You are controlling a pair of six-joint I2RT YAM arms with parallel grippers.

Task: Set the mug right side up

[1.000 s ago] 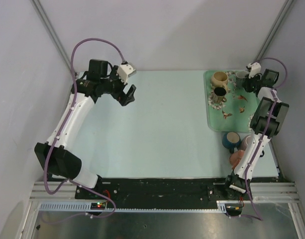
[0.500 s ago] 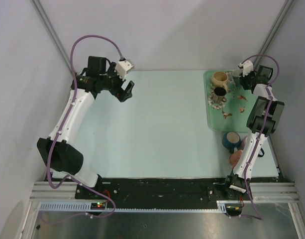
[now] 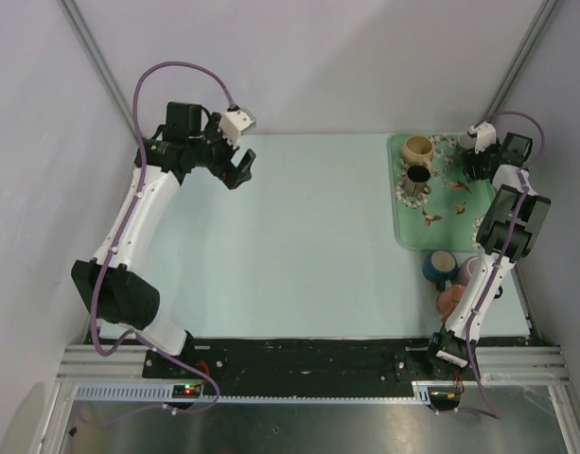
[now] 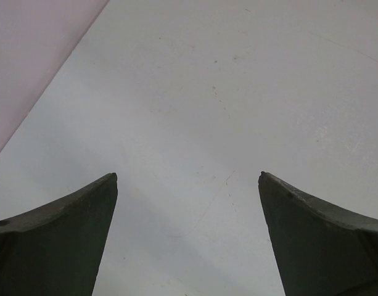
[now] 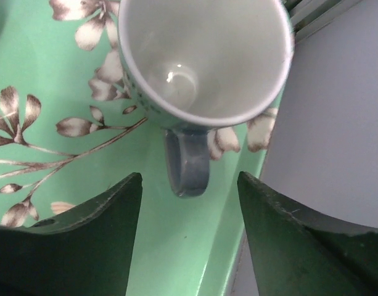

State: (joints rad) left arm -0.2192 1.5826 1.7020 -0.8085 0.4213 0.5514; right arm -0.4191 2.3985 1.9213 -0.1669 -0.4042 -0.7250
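Note:
A mug (image 5: 204, 58) with a white inside and a grey-blue handle (image 5: 187, 166) stands mouth up on the green flowered tray (image 5: 176, 246), close to its right rim. My right gripper (image 5: 190, 179) is open. The handle's end reaches between its fingertips, with a gap on each side. From above, the mug (image 3: 457, 144) peeks out at the tray's far right corner beside the right gripper (image 3: 474, 163). My left gripper (image 3: 240, 170) hangs open over the far left of the table, and the left wrist view shows only bare tabletop between its fingers (image 4: 78, 228).
On the tray (image 3: 408, 222) a tan mug (image 3: 417, 148) and a dark-lined mug (image 3: 417, 177) stand at the left. Off the tray, near the right arm, sit a blue mug (image 3: 440, 267), a pale mug (image 3: 470, 270) and a pink object (image 3: 449, 301). A wall runs close along the tray's right side.
My right gripper has opened and let go of the mug, which now stands free on the tray. The left arm has drawn slightly back, still open.

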